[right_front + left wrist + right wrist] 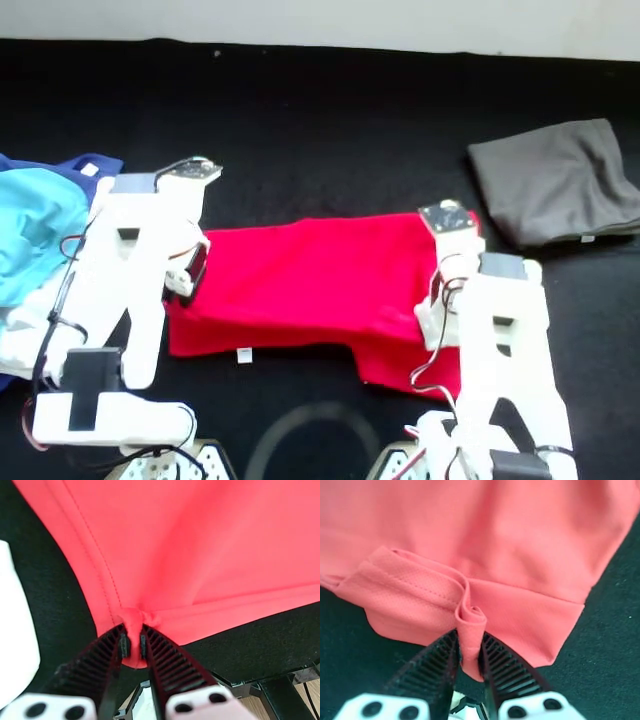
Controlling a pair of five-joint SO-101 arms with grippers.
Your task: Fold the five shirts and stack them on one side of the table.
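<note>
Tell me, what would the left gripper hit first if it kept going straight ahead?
The red shirt. The left gripper is pinching its edge, and red cloth spreads out right ahead, so it would probably just push into more shirt.

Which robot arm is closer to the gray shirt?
Right. The right arm grips the red shirt with its jaws at the end nearest the gray shirt. The left arm grips the far end, beside the blue shirts.

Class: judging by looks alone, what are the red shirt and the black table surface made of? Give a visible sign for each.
Red shirt: likely a matte synthetic knit; fine mesh texture and stitched hems show. Black table surface: probably matte cloth, faintly speckled; uncertain.
</note>
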